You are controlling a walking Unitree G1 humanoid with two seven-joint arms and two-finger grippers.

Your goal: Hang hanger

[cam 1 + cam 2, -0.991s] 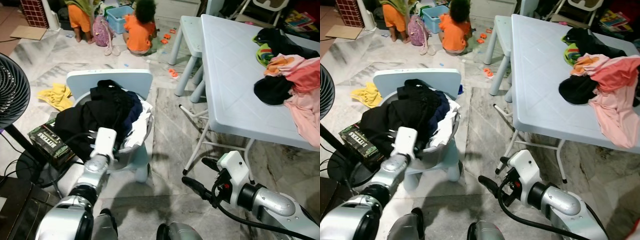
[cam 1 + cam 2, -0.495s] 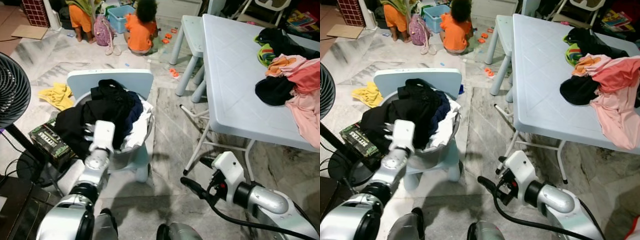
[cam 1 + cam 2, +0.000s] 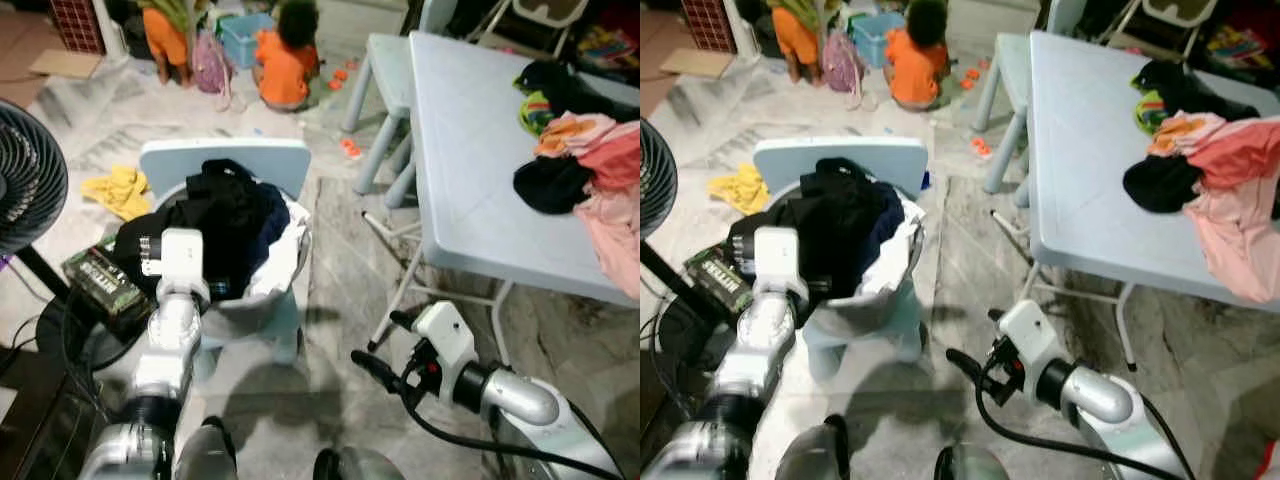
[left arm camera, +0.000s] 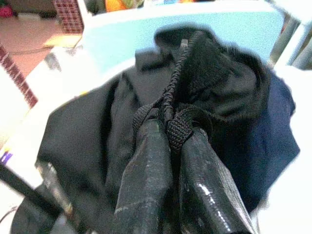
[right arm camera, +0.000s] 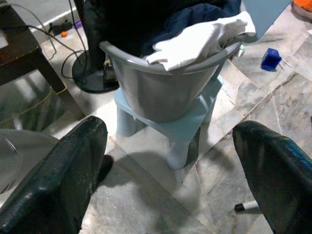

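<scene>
A grey basket (image 3: 255, 300) heaped with black clothing (image 3: 225, 205) and a white cloth (image 3: 285, 255) stands on a light blue chair (image 3: 225, 155). My left gripper (image 4: 174, 130) reaches into the pile from the front left. It is shut on a braided black cord (image 4: 170, 92) of a black garment, and the cord loops around its fingertips. My right gripper (image 3: 385, 342) hangs low over the floor to the right of the basket. It is open with nothing between its fingers (image 5: 63, 175), and it points toward the basket (image 5: 161, 92).
A light blue folding table (image 3: 470, 170) with a heap of clothes (image 3: 585, 160) stands on the right, and a small blue stool (image 3: 385, 60) stands behind it. A black fan (image 3: 25, 180), a box (image 3: 100, 275) and a yellow cloth (image 3: 118, 190) lie on the left. One person sits and another stands on the floor further back.
My left wrist has moved a little left and up along the pile of clothes. The right gripper has drifted slightly left and stays open. The view has shifted a little.
</scene>
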